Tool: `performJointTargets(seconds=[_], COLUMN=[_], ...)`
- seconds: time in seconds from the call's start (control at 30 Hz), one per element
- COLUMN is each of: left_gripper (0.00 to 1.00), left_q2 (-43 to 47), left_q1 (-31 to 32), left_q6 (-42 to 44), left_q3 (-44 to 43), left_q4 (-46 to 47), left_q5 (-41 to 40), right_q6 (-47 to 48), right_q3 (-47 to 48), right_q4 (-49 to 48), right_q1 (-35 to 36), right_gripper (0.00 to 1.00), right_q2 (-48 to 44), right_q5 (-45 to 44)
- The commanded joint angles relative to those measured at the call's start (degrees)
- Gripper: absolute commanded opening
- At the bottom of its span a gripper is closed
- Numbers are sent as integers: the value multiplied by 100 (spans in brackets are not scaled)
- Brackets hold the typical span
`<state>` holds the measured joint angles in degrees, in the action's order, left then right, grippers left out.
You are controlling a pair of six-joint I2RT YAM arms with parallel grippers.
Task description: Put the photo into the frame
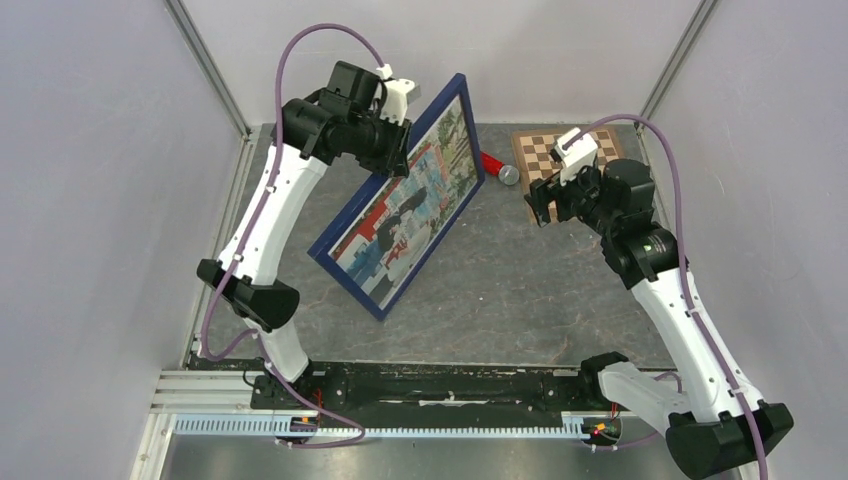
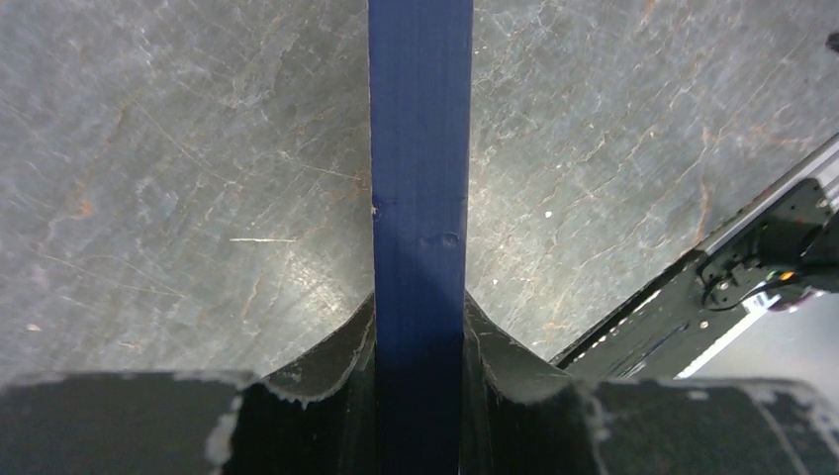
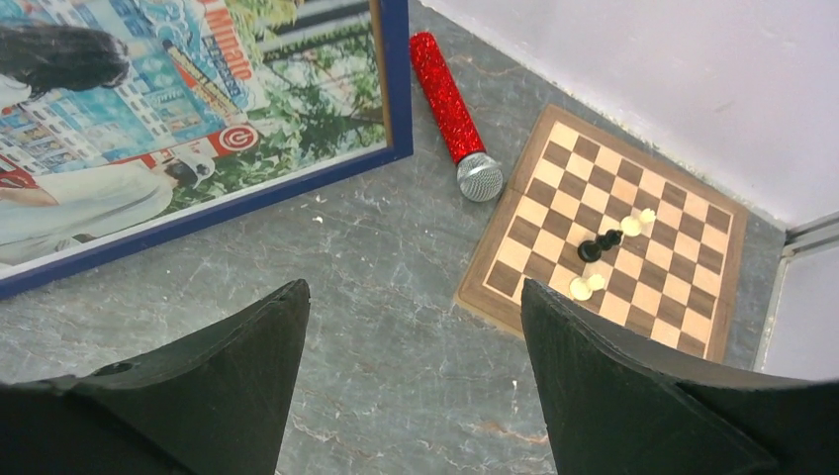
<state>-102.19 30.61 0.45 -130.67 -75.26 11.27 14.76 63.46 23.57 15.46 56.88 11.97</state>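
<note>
Left gripper (image 2: 420, 332) pinches the frame (image 2: 420, 148) by its top edge. Long axis runs near-left to far-right. The photo (image 1: 410, 210) faces the empty, wide-open right gripper (image 3: 414, 292).

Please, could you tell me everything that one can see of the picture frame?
The frame is a large, thin rectangle, dark blue on the face and edge that show; it looks like painted wood. The photo fills it, facing the right claw. It stands tilted, its lower edge seemingly on the grey table, and the left claw is shut on its upper edge. A red microphone lies close beside it; whether they touch I cannot tell.
</note>
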Motion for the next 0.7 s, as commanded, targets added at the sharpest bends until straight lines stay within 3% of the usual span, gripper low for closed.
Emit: performJointTargets(seconds=[0.0,0.43,0.67], left_gripper=[2,2,2], left_q2=[217,700,1067], left_q1=[-449,-1072,-1224], left_q6=[-811,-1962,-2336], left_q3=[134,1634,2479], left_q4=[946,2045,2619], left_q5=[987,1731,1749], right_q6=[-15,18,18], right_q3=[-241,-820,-982], right_q4=[-350,-660,-774], right_q1=[-52,-61,-61], right_gripper=[81,80,80], right_q2=[-76,-105,-124], right_q5=[24,144,209])
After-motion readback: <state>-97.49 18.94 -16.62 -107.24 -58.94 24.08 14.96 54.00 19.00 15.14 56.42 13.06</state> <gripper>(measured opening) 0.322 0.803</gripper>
